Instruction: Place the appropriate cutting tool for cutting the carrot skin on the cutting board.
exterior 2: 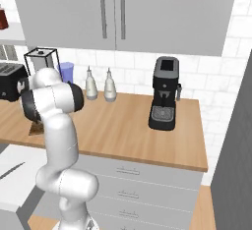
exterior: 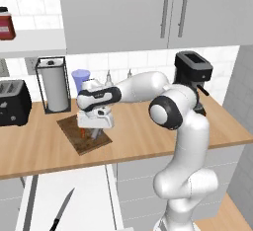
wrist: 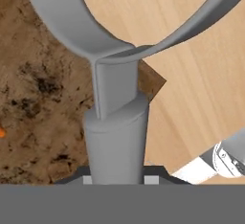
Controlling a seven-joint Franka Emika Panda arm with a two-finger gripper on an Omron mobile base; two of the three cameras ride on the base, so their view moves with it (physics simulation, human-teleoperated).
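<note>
Lowering toward the countertop (exterior: 148, 136), the arm hangs over the cutting board (exterior: 74, 135) near the counter's back left; the gripper (exterior: 94, 132) is clamped on the peeler (wrist: 115, 117), handle between the jaws, looped head over the board's corner; a sliver of carrot (wrist: 2, 133) shows on the board; next, I judge, comes setting the peeler flat and releasing; a knife (exterior: 62, 208) lies off the counter's front edge.

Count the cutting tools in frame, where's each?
2. The grey peeler is in the gripper, held low over the cutting board. The black-handled knife lies on the white surface in front of the counter. Others could be hidden behind the arm.
</note>
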